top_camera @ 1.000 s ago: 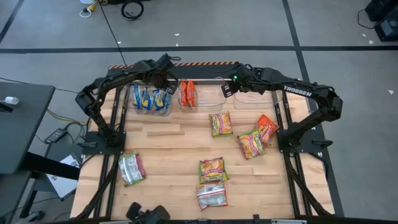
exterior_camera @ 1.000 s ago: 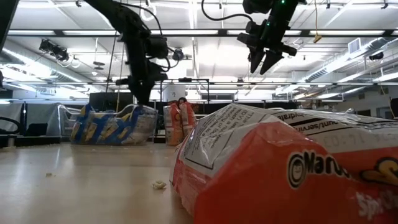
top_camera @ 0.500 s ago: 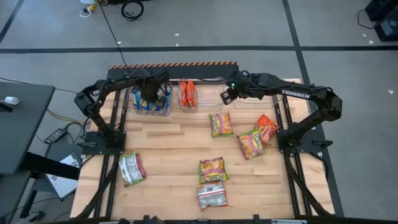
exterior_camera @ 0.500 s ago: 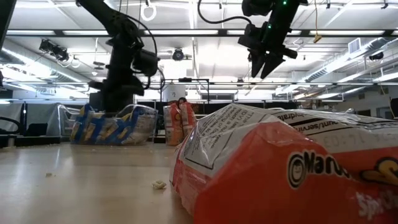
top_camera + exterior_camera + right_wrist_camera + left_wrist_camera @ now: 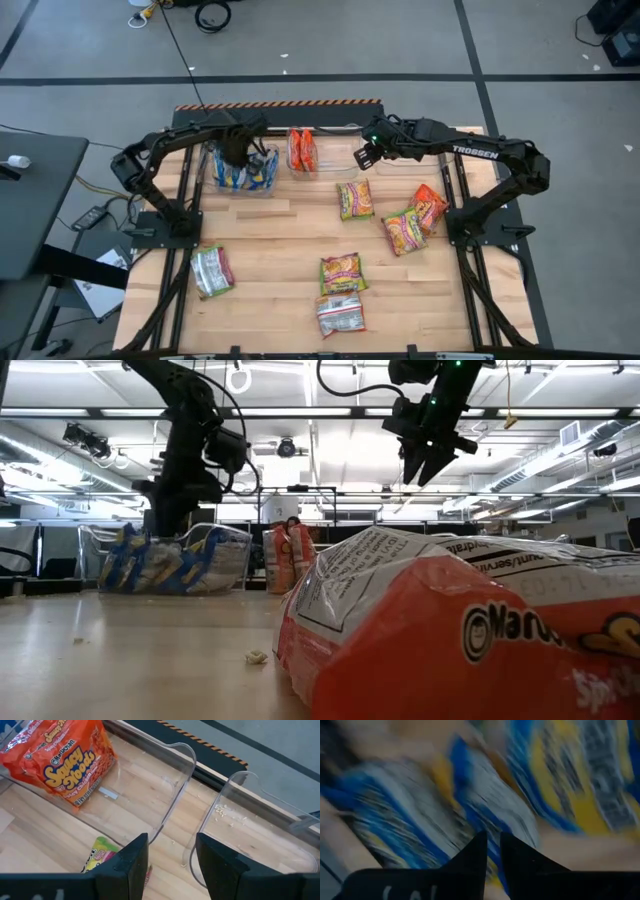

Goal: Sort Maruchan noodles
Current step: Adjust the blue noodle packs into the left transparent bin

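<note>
Left gripper, fingers nearly closed and empty, is over blue-packet bin: lift straight up; right gripper hovers half-open, empty.

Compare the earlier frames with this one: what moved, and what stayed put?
The left hand moved left from the right end of the bin of blue packets to over its packets, fingers nearly shut, apparently empty. The right hand barely moved, open, above the bins. Loose packets stayed put.
</note>
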`<action>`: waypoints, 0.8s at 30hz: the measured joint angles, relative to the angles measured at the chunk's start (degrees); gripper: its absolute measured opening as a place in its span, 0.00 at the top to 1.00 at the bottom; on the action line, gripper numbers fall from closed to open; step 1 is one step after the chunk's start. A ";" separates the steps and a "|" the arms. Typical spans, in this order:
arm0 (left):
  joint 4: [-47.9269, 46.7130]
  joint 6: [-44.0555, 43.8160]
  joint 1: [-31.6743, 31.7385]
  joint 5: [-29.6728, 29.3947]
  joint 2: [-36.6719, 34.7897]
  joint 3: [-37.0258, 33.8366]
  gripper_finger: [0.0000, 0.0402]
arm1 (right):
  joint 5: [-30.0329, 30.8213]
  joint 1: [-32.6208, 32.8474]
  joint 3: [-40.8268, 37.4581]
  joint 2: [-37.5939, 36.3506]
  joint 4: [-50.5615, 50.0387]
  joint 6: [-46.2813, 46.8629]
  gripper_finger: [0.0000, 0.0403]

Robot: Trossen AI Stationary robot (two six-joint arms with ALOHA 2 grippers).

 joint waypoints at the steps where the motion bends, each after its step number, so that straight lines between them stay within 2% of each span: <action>1: 1.09 -0.36 0.60 -1.37 -0.48 0.00 0.85 | 0.00 -0.02 0.00 0.00 0.00 0.02 0.57; 7: 6.86 -0.46 3.23 -1.31 -0.39 0.01 0.85 | 0.00 -0.02 0.00 0.00 0.00 0.06 0.57; 14: 15.43 2.46 4.19 -7.97 0.51 -0.04 0.85 | -0.02 0.02 0.00 0.00 -0.04 0.08 0.57; 19: 12.75 2.13 3.32 -4.60 -1.50 -0.02 0.85 | -0.05 1.49 0.00 -0.74 -0.26 -0.50 0.57; 24: 14.00 -2.43 -2.11 -2.02 -6.07 -0.02 0.85 | -0.11 3.59 0.00 -2.28 -1.31 -2.76 0.57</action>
